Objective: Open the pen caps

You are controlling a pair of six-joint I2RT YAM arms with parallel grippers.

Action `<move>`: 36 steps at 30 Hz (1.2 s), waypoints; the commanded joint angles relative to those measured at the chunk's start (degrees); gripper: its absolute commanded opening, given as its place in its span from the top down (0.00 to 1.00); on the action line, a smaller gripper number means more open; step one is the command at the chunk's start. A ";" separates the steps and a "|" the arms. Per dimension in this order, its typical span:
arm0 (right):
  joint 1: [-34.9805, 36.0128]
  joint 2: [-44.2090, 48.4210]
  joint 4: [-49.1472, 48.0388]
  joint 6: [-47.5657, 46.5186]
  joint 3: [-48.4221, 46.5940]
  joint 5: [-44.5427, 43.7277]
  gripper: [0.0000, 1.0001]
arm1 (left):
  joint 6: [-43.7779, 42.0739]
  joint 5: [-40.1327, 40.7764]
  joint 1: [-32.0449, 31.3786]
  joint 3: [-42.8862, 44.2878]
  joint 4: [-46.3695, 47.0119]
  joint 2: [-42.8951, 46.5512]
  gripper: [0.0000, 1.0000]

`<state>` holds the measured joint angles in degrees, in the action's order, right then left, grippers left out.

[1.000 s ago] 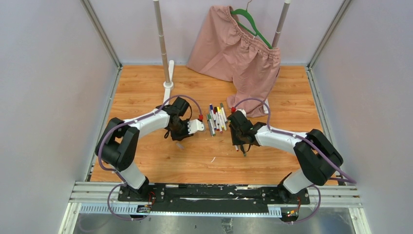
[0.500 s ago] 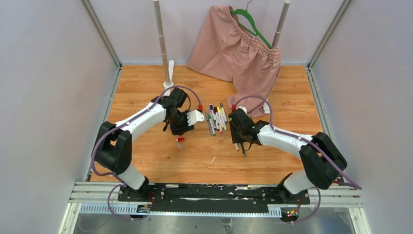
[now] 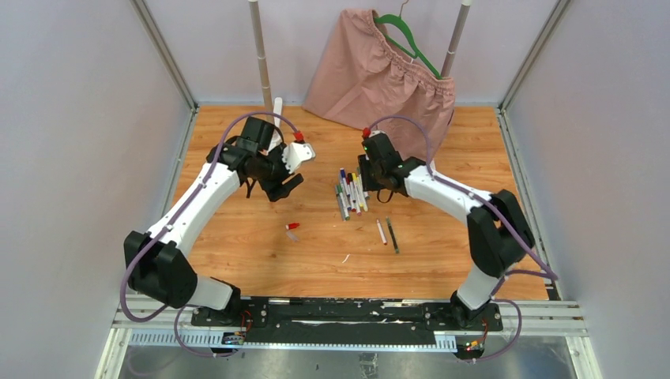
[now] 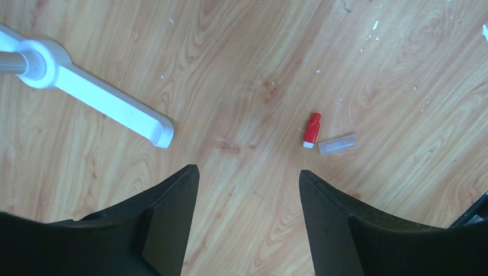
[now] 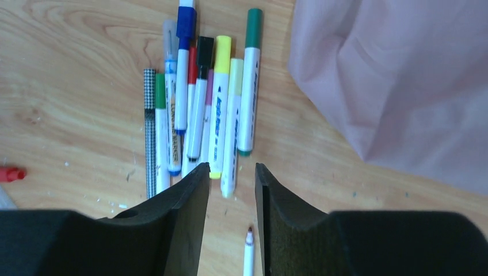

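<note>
Both arms have swung back from the near part of the table (image 3: 237, 264). The left has come off the red cap and the right off the two loose pens, and each now sits farther back by the pen bundle.

1. Two loose pens (image 3: 386, 234): on the near side of the pen bundle (image 3: 350, 192), toward the right arm, lying just apart from each other. One shows a bare nib in the right wrist view, so it is judged already uncapped.
2. Red cap (image 4: 312, 127): on the near side of the bundle, toward the left arm and well apart from it. A clear plastic piece (image 4: 337, 144) lies just beside it.
3. Pen bundle: about ten marker pens side by side and touching, with their caps (image 5: 222, 46) on (blue, black, yellow, green among them). The pens are judged light, stiff and smooth-barrelled, so prone to roll. The caps look short and push-fit. Suggested hold: one gripper across mid-barrel, the other on the cap, pulling straight along the pen's length.
4. Right gripper (image 5: 231, 168): above the bundle's right-arm edge, fingers narrowly parted with nothing between them.
5. Left gripper (image 4: 247, 172): on the left-arm side of the bundle and well apart from it, fingers spread wide and empty.
6. White stand foot (image 4: 109, 106): farther out on the left-arm side of the bundle.
7. Pink shorts (image 3: 379, 75) on a green hanger (image 3: 403, 35): beyond the bundle, with the hem near its right-arm side.
</note>
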<state>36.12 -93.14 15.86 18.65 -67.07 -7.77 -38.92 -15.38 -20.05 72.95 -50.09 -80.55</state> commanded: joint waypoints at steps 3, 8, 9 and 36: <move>-1.75 -10.81 2.67 -3.46 -9.61 2.98 0.63 | 3.86 -1.39 0.98 -1.30 -2.74 2.37 0.30; -3.40 -15.19 3.22 -2.99 -12.47 3.82 0.70 | 4.39 -1.44 0.98 -1.78 -2.92 3.76 0.29; -3.68 -15.85 3.22 -2.85 -12.71 4.11 0.71 | 4.26 -1.51 0.98 -1.96 -2.85 4.04 0.29; -5.08 -23.34 3.20 -3.42 -12.41 5.71 0.72 | 5.89 -0.65 0.98 -0.06 -2.91 4.62 0.00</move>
<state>31.48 -114.45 17.21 15.75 -79.37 -1.54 -33.78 -16.08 -19.31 71.35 -52.42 -77.19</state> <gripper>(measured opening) 0.279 0.999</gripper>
